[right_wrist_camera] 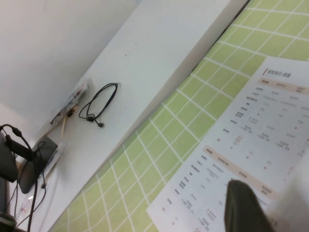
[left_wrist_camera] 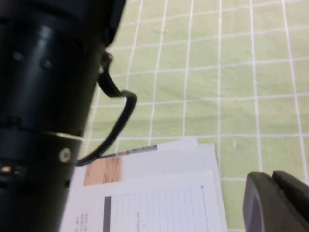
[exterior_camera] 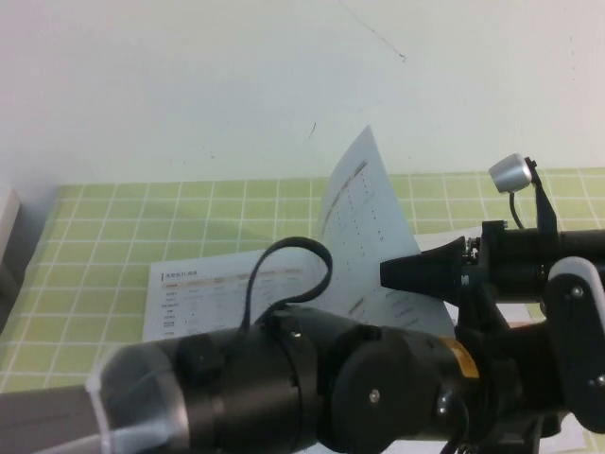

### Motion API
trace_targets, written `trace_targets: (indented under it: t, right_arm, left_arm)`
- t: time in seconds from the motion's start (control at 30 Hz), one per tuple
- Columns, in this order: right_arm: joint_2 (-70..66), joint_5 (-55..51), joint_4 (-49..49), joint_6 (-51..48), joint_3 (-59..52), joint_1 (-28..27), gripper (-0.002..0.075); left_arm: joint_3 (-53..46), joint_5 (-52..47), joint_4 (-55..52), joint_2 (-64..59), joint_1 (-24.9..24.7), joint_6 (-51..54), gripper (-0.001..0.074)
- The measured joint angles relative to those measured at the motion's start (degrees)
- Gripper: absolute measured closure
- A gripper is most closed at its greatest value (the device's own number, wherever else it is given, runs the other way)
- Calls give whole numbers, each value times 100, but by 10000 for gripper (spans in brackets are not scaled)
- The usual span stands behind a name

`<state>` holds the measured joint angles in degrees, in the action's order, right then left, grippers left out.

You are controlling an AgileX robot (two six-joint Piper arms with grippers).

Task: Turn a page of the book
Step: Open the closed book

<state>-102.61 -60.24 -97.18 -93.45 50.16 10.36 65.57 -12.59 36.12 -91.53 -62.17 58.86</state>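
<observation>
The book [exterior_camera: 203,298] lies open on the green grid mat, its left side showing tables with pale pink header bars. The page [exterior_camera: 364,213] is lifted and stands curved above the spine. My right gripper [exterior_camera: 389,271] comes in from the right and is shut on this page's lower part. In the right wrist view one dark finger [right_wrist_camera: 244,208] lies over the book [right_wrist_camera: 260,121], with the held page [right_wrist_camera: 295,193] a white blur beside it. My left gripper [left_wrist_camera: 277,203] is shut and empty, hovering over the mat beside a corner of the book [left_wrist_camera: 164,193]. It is hidden in the high view.
The left arm's black body [exterior_camera: 284,388] fills the front of the high view and hides the book's near part. The green mat [exterior_camera: 142,218] ends at a white surface behind. A pale box [exterior_camera: 8,232] stands at the far left. A black cable [right_wrist_camera: 99,104] lies on the white surface.
</observation>
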Motion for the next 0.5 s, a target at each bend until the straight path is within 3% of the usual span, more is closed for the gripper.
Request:
trace_targets:
  t: [0.5]
  right_arm:
    - [0, 10, 0, 0, 0, 0, 508]
  left_arm:
    - [13, 210, -1495, -1443, -172, -324, 738]
